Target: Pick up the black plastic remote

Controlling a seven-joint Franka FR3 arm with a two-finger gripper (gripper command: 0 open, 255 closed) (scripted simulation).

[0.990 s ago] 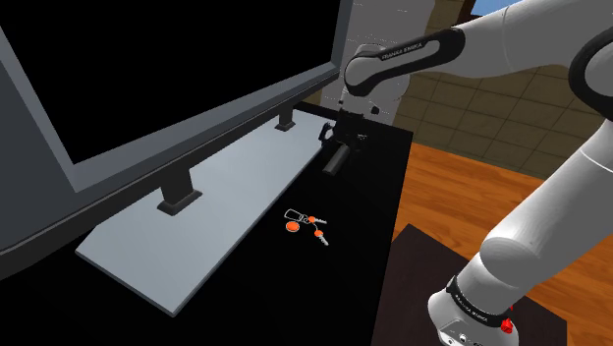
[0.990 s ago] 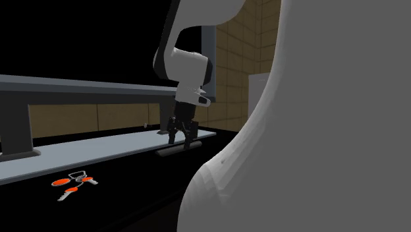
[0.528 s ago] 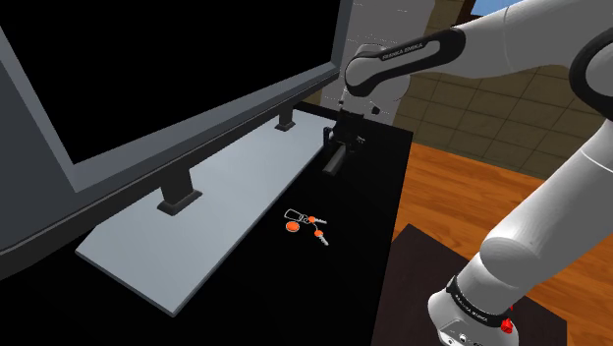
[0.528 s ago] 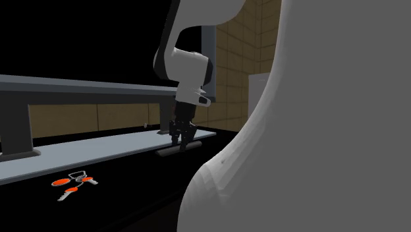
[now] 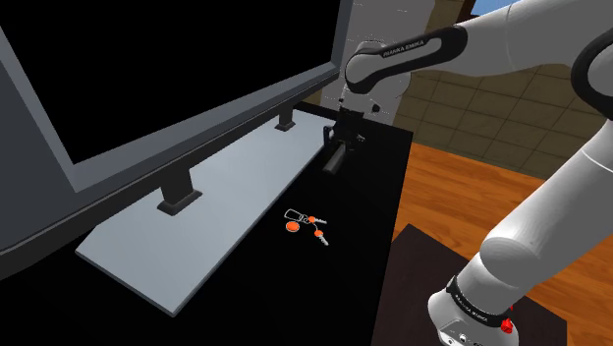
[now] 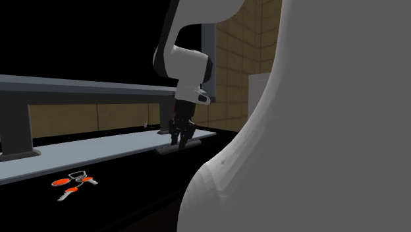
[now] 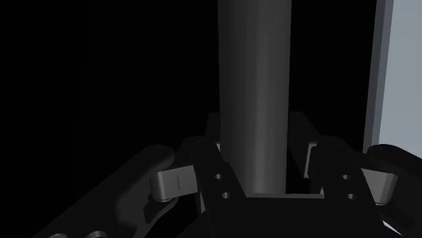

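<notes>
1. Lying on the black table (image 5: 378,201), the slim, bar-shaped dark grey remote (image 5: 332,160) sits toward the table's far end. It is just beside the long edge of a flat pale-grey base slab (image 5: 196,206). In the 2nd ext. view the remote (image 6: 168,150) looks level w/ the table top; can't tell if it's touching the surface.
2. The all-black two-finger end effector (image 5: 344,138) points straight down onto the remote's far part. In the wrist view the end effector (image 7: 254,135) has its fingers (image 7: 211,132) pressed against both long sides of the remote (image 7: 253,67), no gap seen, so it's clamped on it.
3. The white arm w/ dark joints (image 5: 550,197) rises from the dark box stand (image 5: 422,295) at the shoulder view's lower right and reaches up & left.
4. The slab carries two dark feet (image 5: 180,194) holding a big black screen w/ grey frame (image 5: 196,113).
5. A bunch of keys w/ orange tags (image 5: 305,224) lies mid-table, well apart from the remote and nearer the stand. It also shows at the 2nd ext. view's lower left (image 6: 74,179).
6. Beyond the table are an orange-brown wood floor (image 5: 472,177) and a tan tiled wall (image 5: 511,98).
7. In the 2nd ext. view a big white arm section (image 6: 316,132) blocks the right half.
</notes>
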